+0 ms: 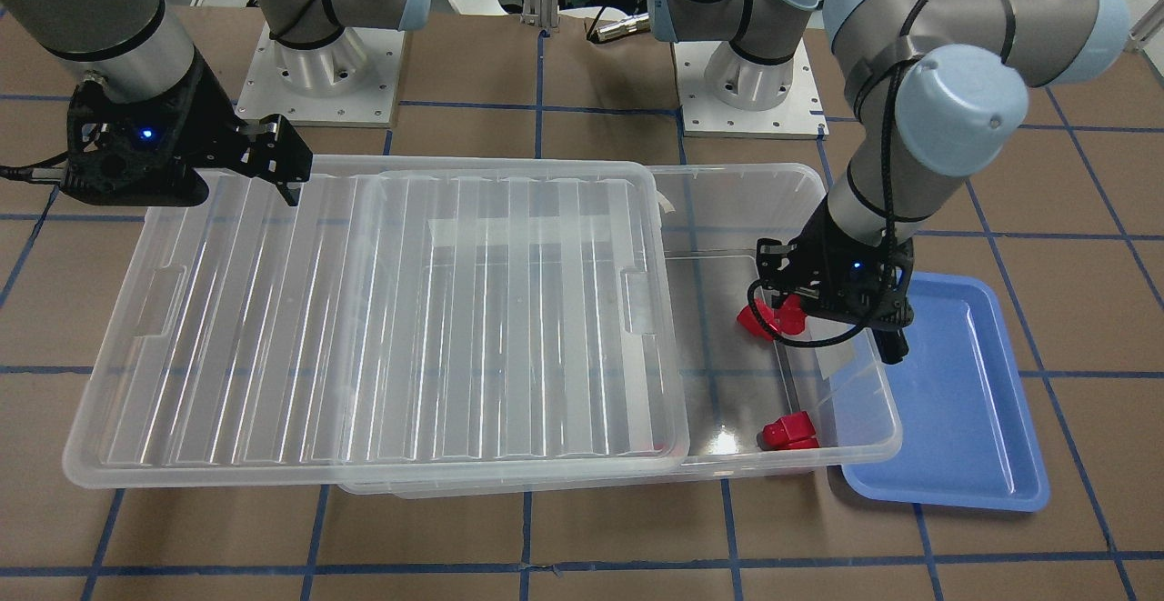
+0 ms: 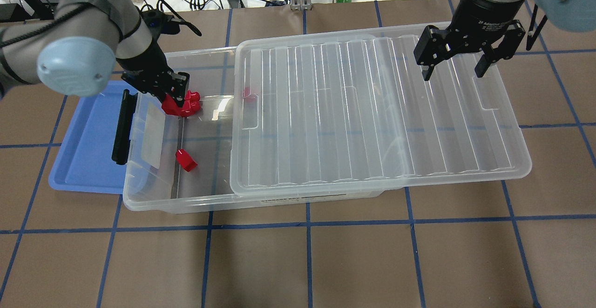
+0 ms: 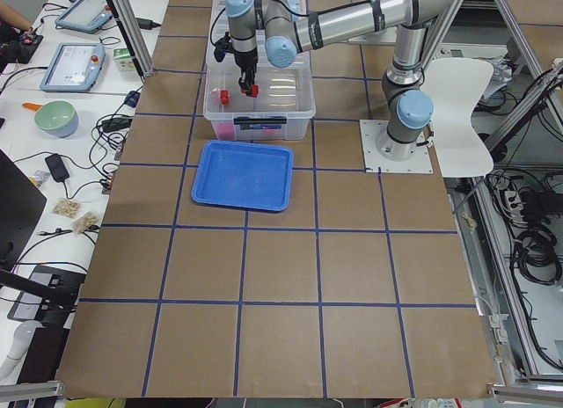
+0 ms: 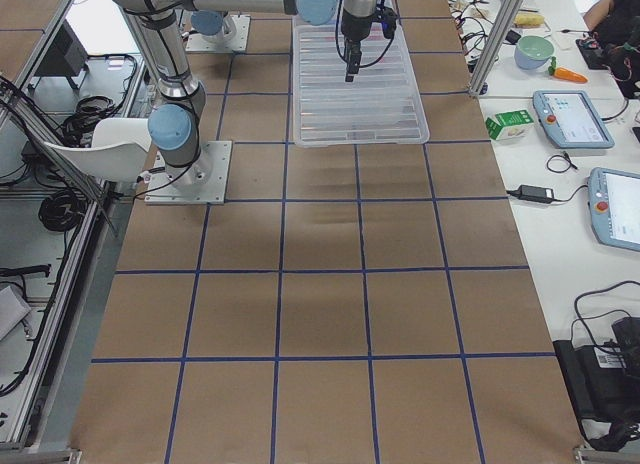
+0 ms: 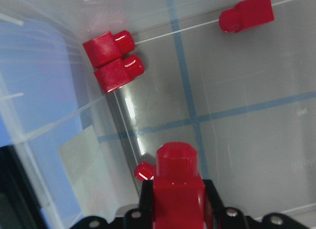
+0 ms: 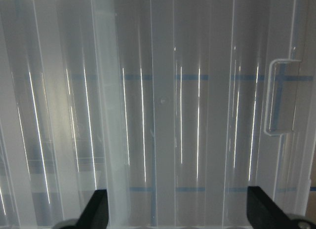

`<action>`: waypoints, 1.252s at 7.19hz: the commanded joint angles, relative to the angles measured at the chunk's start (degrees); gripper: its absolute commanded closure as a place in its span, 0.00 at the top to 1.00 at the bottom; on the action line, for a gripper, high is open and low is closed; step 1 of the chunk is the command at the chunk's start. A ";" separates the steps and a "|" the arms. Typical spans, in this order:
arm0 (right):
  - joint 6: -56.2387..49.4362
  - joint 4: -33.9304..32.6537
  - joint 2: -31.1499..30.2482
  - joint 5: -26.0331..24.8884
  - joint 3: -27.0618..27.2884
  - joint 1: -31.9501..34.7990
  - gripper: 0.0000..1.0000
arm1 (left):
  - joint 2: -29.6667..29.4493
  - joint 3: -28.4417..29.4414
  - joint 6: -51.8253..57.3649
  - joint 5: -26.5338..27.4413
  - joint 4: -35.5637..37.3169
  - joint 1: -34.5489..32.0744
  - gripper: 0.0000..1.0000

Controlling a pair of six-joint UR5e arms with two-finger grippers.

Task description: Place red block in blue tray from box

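Observation:
My left gripper [image 2: 176, 94] is inside the open end of the clear box [image 2: 153, 198], shut on a red block [image 5: 177, 187] held stub down above the box floor; it also shows in the front view [image 1: 818, 308]. A pair of red blocks [image 5: 112, 61] lies together on the floor, a single one [image 5: 246, 14] lies apart, and another [image 5: 143, 171] sits just under the held block. The blue tray [image 2: 86, 147] lies beside the box's handle end. My right gripper [image 2: 458, 68] is open and empty above the lid [image 2: 372, 112].
The ribbed lid is slid toward my right, leaving only the box's left end uncovered. A black bar handle [image 2: 122, 126] lies between the box's open end and the tray. The box wall stands between my left gripper and the tray [image 1: 964, 383].

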 commanded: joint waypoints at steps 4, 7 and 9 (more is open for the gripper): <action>-1.31 -0.09 1.33 -1.95 0.00 -9.42 1.00 | -0.55 3.69 18.17 -0.38 -3.73 17.62 0.00; -13.93 -3.68 3.61 -2.99 0.00 -17.36 1.00 | -7.47 0.63 26.46 -1.42 5.13 23.87 0.00; -22.45 -7.63 6.77 -3.79 0.09 -21.40 1.00 | -11.44 -4.46 26.48 -4.24 13.44 24.68 0.00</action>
